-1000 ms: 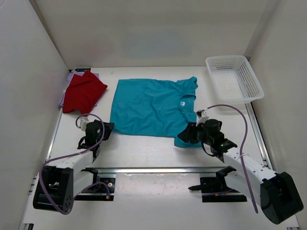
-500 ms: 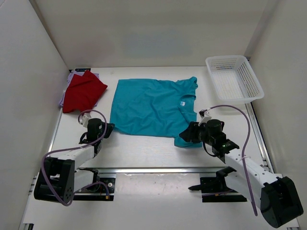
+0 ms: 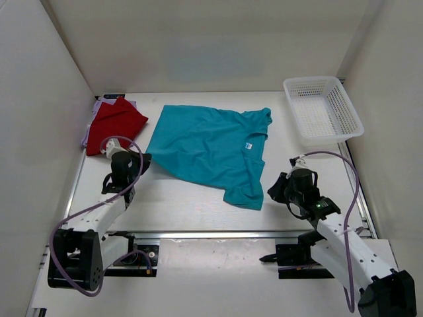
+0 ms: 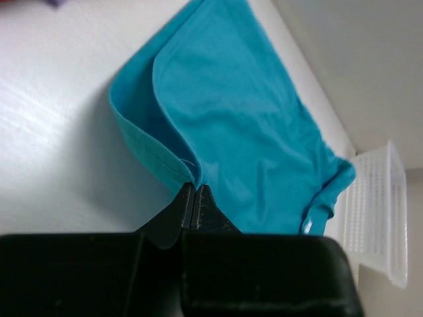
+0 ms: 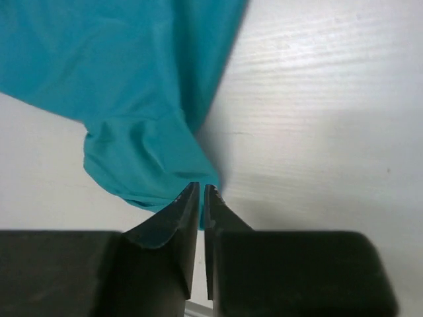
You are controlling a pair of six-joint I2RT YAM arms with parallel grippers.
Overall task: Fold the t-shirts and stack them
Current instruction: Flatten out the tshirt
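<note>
White walls (image 3: 198, 46) enclose a white table (image 3: 198, 214) where the teal t-shirt (image 3: 205, 145) lies spread. The red t-shirt (image 3: 115, 125) sits on the lavender t-shirt (image 3: 98, 105) to its left, and a lattice basket (image 3: 349, 113) stands to its right. The left gripper (image 4: 195, 188) pinches its hem, while the right gripper (image 5: 201, 191) is slightly open beside its sleeve.

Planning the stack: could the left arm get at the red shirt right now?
Probably not yet. The red shirt lies close by, with nothing in between, but the left claw is shut on a corner of the teal shirt and would have to let go first.
</note>
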